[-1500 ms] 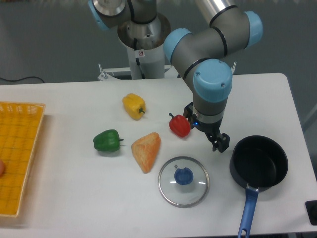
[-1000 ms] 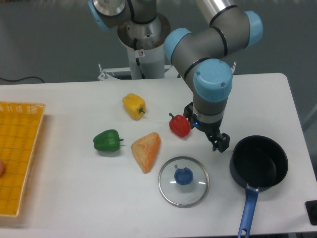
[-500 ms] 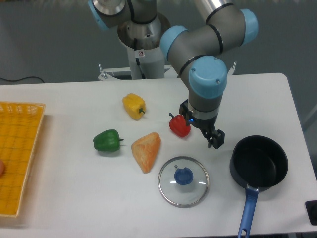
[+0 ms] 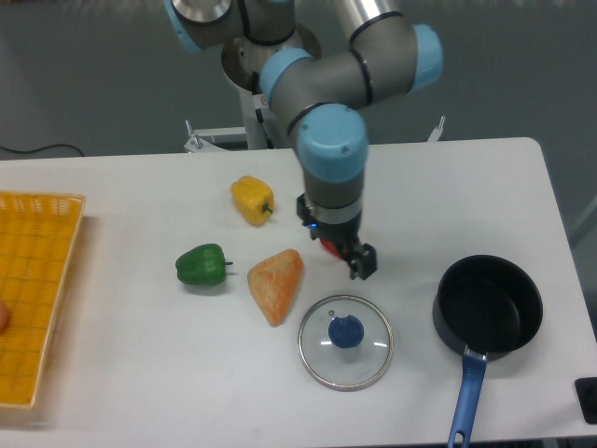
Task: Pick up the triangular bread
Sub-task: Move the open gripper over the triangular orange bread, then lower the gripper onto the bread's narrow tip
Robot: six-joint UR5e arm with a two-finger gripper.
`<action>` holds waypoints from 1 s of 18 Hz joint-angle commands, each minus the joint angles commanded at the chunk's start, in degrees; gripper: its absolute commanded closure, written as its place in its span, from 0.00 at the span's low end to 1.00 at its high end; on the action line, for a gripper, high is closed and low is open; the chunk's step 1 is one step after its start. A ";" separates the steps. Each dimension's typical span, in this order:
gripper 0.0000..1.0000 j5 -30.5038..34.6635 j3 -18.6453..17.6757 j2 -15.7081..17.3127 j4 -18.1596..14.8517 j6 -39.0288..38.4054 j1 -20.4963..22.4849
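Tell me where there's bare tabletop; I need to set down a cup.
Free: the front strip between the basket and glass lid, and the far right corner behind the pot. Crowded: the middle, where peppers, bread and the claw cluster.

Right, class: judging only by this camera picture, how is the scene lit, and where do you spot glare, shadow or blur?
Fixed camera view: soft, even overhead light; the white table is bright but not blown out; faint glare streaks on the glass lid; a soft shadow under the triangular bread; the end effector looks slightly soft; the picture's corners are dimmer.
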 joint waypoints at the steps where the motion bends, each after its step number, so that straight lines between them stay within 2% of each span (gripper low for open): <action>1: 0.01 0.00 -0.44 -0.26 1.05 -0.26 -0.70; 5: 0.02 -3.24 -3.95 -0.09 6.15 -5.44 -1.24; 10: 0.03 -3.87 -5.28 -0.35 6.86 -9.48 -1.59; 14: 0.04 -3.87 -6.95 -0.61 9.58 -11.16 -1.59; 18: 0.05 -3.78 -7.21 -1.14 10.11 -13.96 -1.59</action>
